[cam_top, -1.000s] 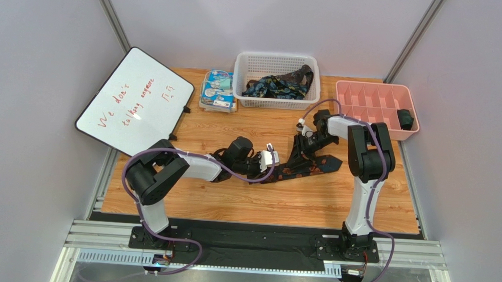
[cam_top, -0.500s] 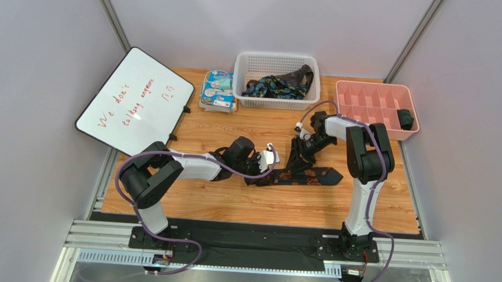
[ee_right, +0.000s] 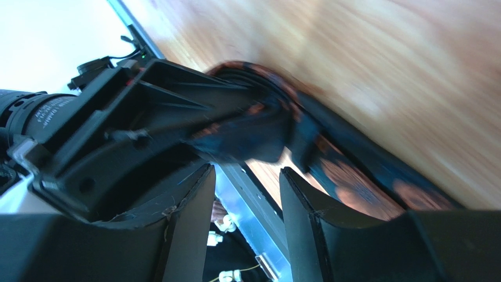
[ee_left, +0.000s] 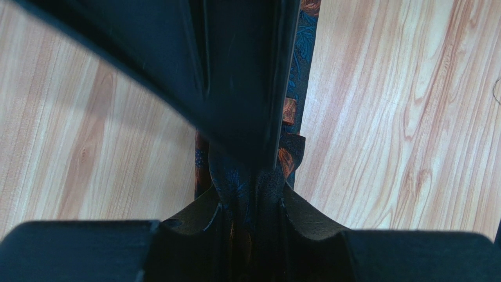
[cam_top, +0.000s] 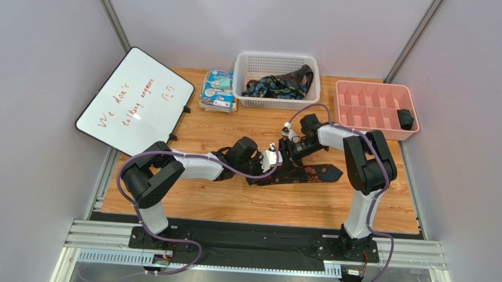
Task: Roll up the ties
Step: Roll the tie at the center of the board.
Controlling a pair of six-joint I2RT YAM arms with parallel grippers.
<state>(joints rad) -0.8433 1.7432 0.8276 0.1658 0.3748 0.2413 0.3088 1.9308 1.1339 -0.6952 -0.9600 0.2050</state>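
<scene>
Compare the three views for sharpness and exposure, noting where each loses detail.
Top external: sharp, evenly lit, faint sheen on the whiteboard. Left wrist: table grain crisp, left gripper nearly black. Right wrist: table smeared by blur, upper-left corner blown out white, tie soft.

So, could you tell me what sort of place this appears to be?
Probably a robotics lab test cell: two arms bolted to a metal rail at a wooden table, plain grey panels around it, and props such as a whiteboard and a basket of ties.
</scene>
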